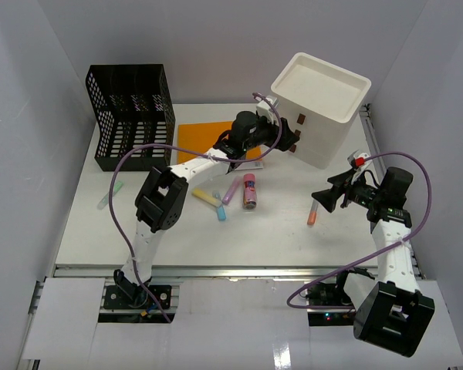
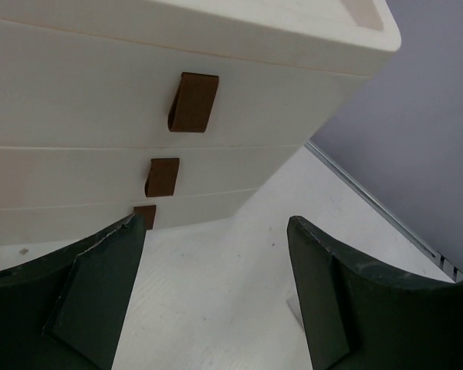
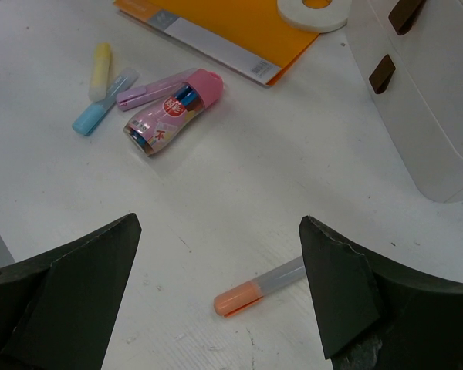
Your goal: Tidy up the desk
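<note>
Both gaping wide with nothing held: left end effector (image 1: 291,142) close against the front of the white drawer box (image 1: 324,108) at upper right of the overhead view, right end effector (image 1: 325,196) lower down at right, near an orange-capped pen (image 1: 312,213). Impossible to tell from above whether the left fingers touch the box. From the left wrist, three brown handles (image 2: 193,102) stacked down the box front, lowest one half hidden behind the finger (image 2: 85,301) at lower left of that frame; box itself cut off at the top and left edges. White counter (image 1: 278,239) filling the middle of the overhead view, metal rail along its lower edge, upper right corner hidden behind the box. At centre, a pink case (image 1: 249,191) lying beside a purple pen (image 3: 150,89), a yellow marker (image 3: 100,68) and a blue marker (image 3: 100,114). Orange folder (image 1: 199,139) partly hidden under the left arm; black mesh organizer (image 1: 131,116) at upper left. White tape roll (image 3: 312,11) cropped by the top edge of the right wrist view. Pale green pen (image 1: 114,191) at the left margin, too small to make out further
</note>
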